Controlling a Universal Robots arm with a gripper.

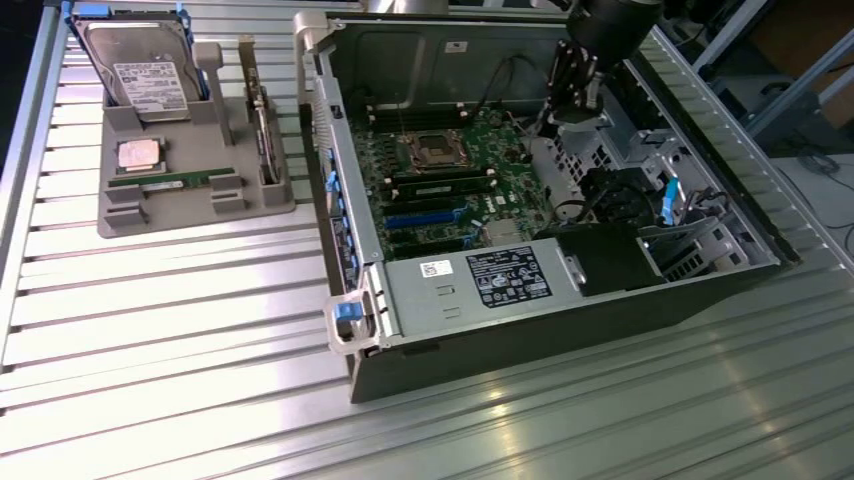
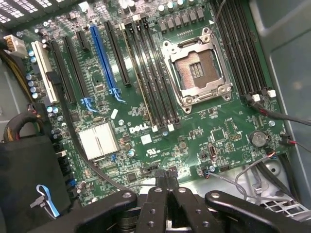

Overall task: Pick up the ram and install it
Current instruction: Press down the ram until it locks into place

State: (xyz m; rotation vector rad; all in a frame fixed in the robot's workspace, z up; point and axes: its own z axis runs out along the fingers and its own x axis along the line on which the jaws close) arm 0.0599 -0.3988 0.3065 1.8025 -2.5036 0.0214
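**Tool Over the Computer, Ram in the Tray**

The black tool [image 2: 167, 194] hangs inside the big open grey metal computer case [image 1: 441, 300], fingers pressed together, holding nothing. I think it must reach the ram squarely. The grey plastic tray [image 1: 187, 205] holds the long thin green ram stick [image 1: 167, 184].

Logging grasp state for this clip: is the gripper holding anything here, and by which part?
Nothing is held. The gripper has its fingers shut together with nothing between them, above the motherboard. The ram lies in the grey holder.
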